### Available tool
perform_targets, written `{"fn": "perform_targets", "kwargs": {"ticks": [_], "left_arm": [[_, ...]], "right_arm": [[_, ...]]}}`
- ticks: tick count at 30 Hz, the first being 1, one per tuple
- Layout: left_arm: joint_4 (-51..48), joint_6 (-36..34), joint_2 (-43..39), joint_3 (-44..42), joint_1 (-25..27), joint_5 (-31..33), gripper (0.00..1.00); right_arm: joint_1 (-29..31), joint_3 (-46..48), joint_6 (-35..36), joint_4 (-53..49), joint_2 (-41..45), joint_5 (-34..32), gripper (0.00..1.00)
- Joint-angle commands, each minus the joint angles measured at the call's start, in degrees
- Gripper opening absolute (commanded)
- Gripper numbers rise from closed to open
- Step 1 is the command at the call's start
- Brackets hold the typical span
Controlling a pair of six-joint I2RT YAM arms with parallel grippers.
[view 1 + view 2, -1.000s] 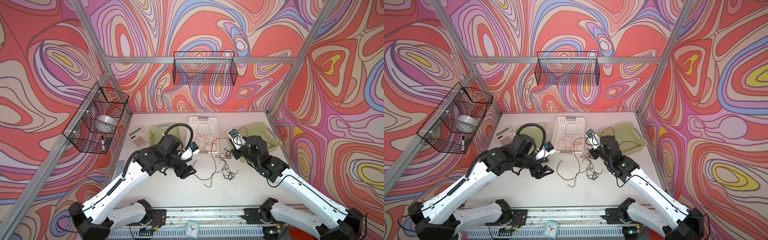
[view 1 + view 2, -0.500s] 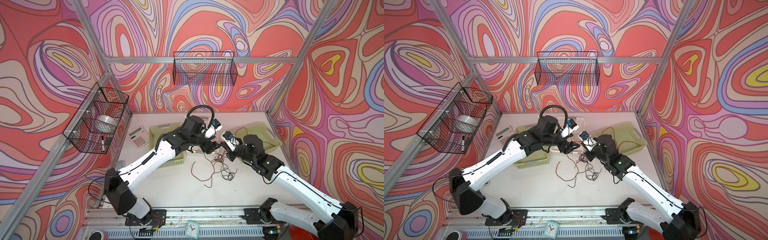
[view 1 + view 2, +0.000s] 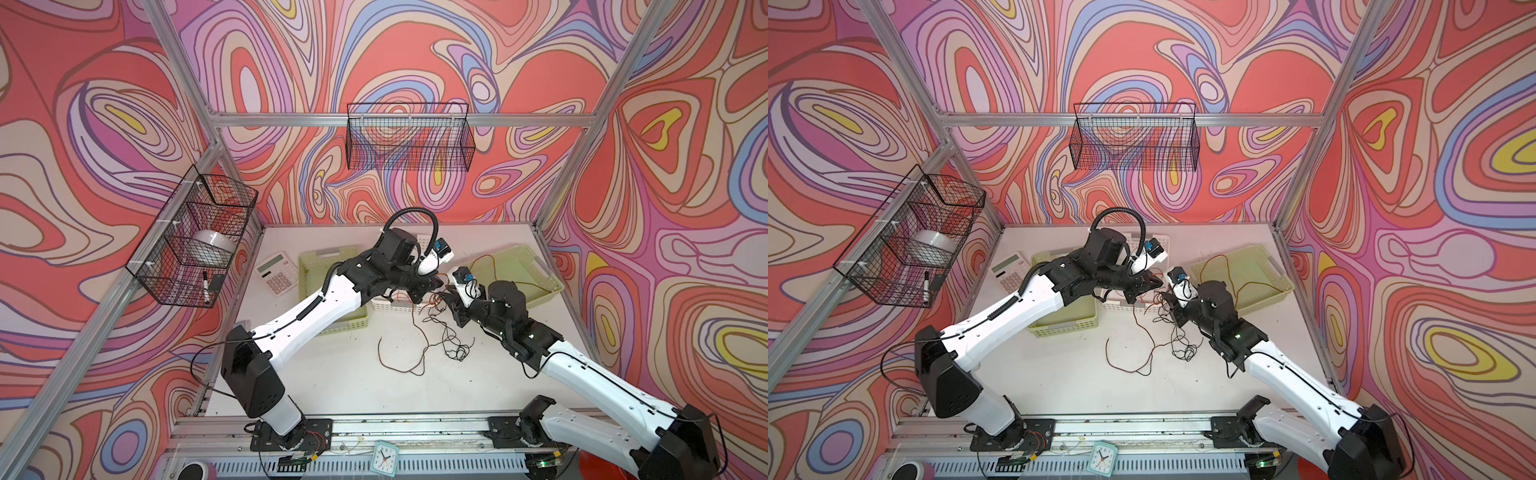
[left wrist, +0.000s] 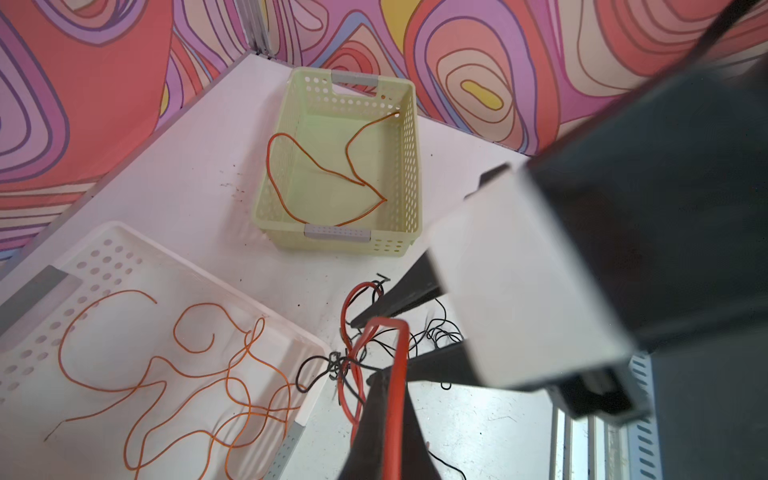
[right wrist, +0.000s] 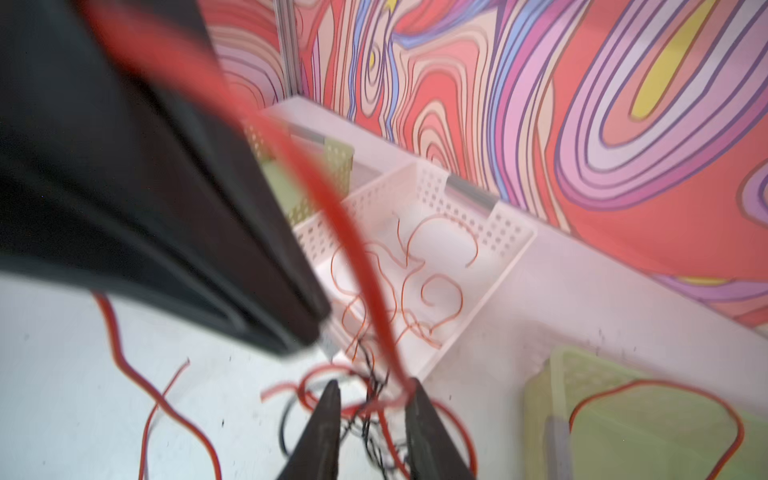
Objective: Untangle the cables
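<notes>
On the white table [image 3: 332, 374], just beside the white basket [image 4: 104, 249], I see my left gripper [image 4: 388, 384] clamped tight on a red cable [image 4: 397, 353] rising from the tangled cables [image 4: 338, 365], while my right gripper [image 5: 374, 390], jaws slightly parted over that knot, clasps nothing.

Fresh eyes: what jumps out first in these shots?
Loud swirl-patterned walls all round. Mid-table both arms meet over a knot of red and black cables: left gripper jaws shut on a red cable, right gripper open. Loose orange cables lie in the white basket behind.
</notes>
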State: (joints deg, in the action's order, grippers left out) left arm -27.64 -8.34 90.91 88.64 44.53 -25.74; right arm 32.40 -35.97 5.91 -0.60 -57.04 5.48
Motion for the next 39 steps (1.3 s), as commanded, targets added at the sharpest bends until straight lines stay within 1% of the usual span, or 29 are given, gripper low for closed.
{"fn": "perform_targets", "kwargs": {"ticks": [1,6,10,14,18,20,23,26,30,32,34,37,39], "left_arm": [[0.6,-0.7,-4.0,2.8,0.0,-2.1,0.00],[-3.2,-2.3,-6.0,5.0,-0.1,-1.1,0.00],[-3.8,-2.3,-7.9,5.4,-1.5,-1.3,0.00],[-4.2,-2.7,-9.4,5.9,-2.1,-1.9,0.00],[-4.2,-2.3,-10.5,5.9,-2.7,-2.4,0.00],[-4.2,-2.1,-10.9,5.5,-2.8,-2.6,0.00],[-4.3,-1.8,-10.9,4.8,-2.8,-3.8,0.00],[-4.1,-1.5,-10.9,3.6,-2.8,-3.6,0.00],[-3.0,-1.4,-11.5,2.2,-3.0,-3.3,0.00],[-3.1,-1.2,-11.5,2.6,-3.1,-3.5,0.00],[-3.4,-1.3,-11.5,3.0,-3.1,-3.4,0.00],[-3.4,-0.9,-11.7,3.1,-3.1,-3.4,0.00],[-3.5,-0.8,-11.8,3.1,-3.1,-3.6,0.00]], "right_arm": [[0.1,5.4,-8.6,7.0,2.1,-2.4,0.32],[0.0,11.4,-15.9,10.9,4.1,-6.5,0.33],[0.0,13.5,-18.1,11.5,4.1,-7.8,0.38],[0.0,12.8,-18.0,8.2,1.4,-9.2,0.40],[0.0,12.4,-17.9,7.9,1.1,-9.2,0.41],[0.0,12.7,-17.2,8.8,2.8,-7.6,0.44],[0.0,11.6,-15.2,9.8,7.0,-3.2,0.52],[0.0,9.1,-14.0,8.8,10.4,-1.8,0.57],[0.0,6.2,-11.5,2.4,11.8,-2.5,0.56],[0.0,6.1,-11.6,0.0,12.1,-3.2,0.56],[0.0,7.5,-12.8,1.4,13.8,-3.5,0.56],[0.0,9.3,-16.3,4.9,17.6,-6.1,0.56],[0.0,8.9,-16.3,5.5,19.0,-6.7,0.54]]}}
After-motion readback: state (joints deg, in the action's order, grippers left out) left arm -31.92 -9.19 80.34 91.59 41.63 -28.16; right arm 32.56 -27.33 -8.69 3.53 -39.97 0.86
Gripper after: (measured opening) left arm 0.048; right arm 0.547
